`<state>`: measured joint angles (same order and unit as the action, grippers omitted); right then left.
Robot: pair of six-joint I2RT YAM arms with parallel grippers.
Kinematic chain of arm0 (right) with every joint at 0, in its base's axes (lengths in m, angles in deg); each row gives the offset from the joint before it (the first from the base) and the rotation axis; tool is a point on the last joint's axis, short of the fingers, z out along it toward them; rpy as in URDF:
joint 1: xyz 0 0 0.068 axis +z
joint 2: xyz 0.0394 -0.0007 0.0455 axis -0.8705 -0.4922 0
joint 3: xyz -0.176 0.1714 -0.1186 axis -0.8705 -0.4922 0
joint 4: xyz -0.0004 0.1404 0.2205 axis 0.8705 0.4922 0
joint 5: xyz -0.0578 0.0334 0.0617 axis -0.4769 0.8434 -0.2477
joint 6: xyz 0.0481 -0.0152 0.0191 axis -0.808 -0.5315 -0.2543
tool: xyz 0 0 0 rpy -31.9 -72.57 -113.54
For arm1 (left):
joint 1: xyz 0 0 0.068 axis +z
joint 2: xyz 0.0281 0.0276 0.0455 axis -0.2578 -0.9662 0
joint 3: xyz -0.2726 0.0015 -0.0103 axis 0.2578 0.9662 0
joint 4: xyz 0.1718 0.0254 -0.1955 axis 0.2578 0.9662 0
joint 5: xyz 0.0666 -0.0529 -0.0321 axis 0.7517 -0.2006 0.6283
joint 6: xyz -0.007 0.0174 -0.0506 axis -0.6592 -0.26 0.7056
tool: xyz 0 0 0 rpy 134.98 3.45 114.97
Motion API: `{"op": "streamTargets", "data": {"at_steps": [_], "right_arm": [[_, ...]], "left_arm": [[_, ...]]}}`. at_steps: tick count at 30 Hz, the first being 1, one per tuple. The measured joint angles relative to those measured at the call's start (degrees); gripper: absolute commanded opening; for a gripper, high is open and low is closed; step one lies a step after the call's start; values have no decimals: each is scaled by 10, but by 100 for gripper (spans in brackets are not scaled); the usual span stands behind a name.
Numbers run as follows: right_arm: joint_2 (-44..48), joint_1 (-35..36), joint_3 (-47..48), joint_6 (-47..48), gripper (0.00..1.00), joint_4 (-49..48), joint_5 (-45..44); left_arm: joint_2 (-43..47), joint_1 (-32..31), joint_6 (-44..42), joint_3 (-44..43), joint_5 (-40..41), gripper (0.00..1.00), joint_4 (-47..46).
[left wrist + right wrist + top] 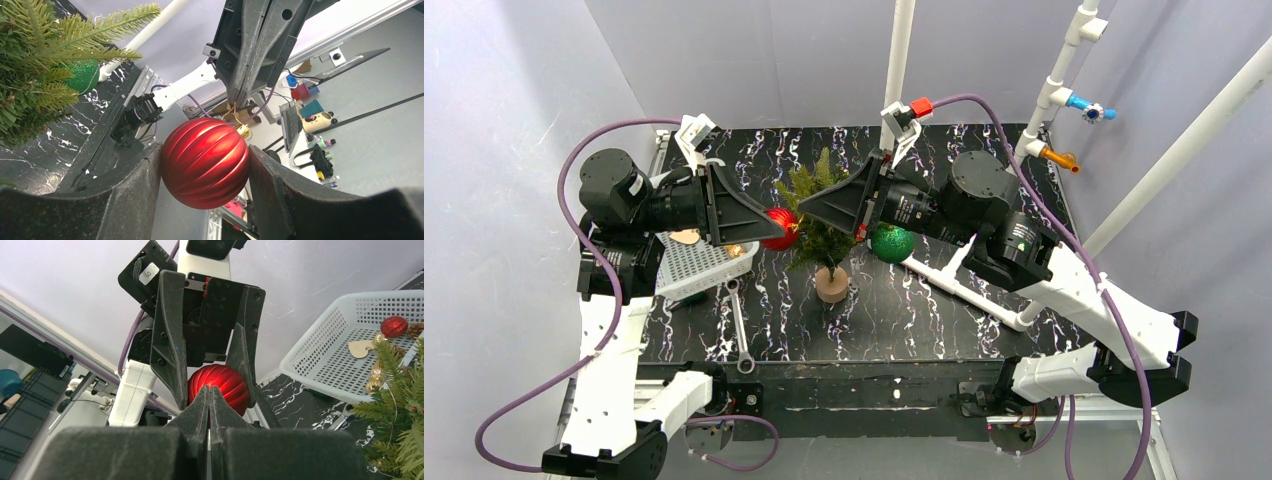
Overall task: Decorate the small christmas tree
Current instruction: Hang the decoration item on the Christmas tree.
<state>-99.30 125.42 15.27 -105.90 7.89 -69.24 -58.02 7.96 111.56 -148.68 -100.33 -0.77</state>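
The small christmas tree (819, 215) stands on its round tan base (832, 285) mid-table; its branches also show in the left wrist view (45, 60) and the right wrist view (400, 405). A green glitter bauble (891, 243) hangs on its right side. My left gripper (779, 228) is shut on a red ribbed bauble (205, 165), held in the air just left of the tree. My right gripper (209, 389) is shut, with its tips pinching the gold string (231, 113) at the bauble's cap.
A white basket (699, 262) stands left of the tree and holds a small red bauble (393, 326), a wooden heart (361, 348) and a pine cone (415, 330). A silver spanner (739, 325) lies near the front. White pipes (1052, 90) rise at the back right.
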Motion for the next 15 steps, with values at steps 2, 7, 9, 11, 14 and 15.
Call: {"op": "streamTargets", "data": {"at_steps": [2, 7, 9, 11, 14, 15], "right_arm": [[0, 0, 0, -2, 1, 0, 2], [-1, 0, -5, -4, 1, -7, 7], [-3, 0, -8, -6, 1, -10, 9], [-6, 0, -9, -6, 1, -12, 10], [-10, 0, -9, -6, 1, -13, 13], [-11, 0, -9, -7, 1, -13, 14]], "left_arm": [[0, 0, 0, 0, 0, 0, 0], [0, 0, 0, 0, 0, 0, 0], [0, 0, 0, 0, 0, 0, 0], [0, 0, 0, 0, 1, 0, 0], [0, 0, 0, 0, 2, 0, 0], [0, 0, 0, 0, 3, 0, 0]]}}
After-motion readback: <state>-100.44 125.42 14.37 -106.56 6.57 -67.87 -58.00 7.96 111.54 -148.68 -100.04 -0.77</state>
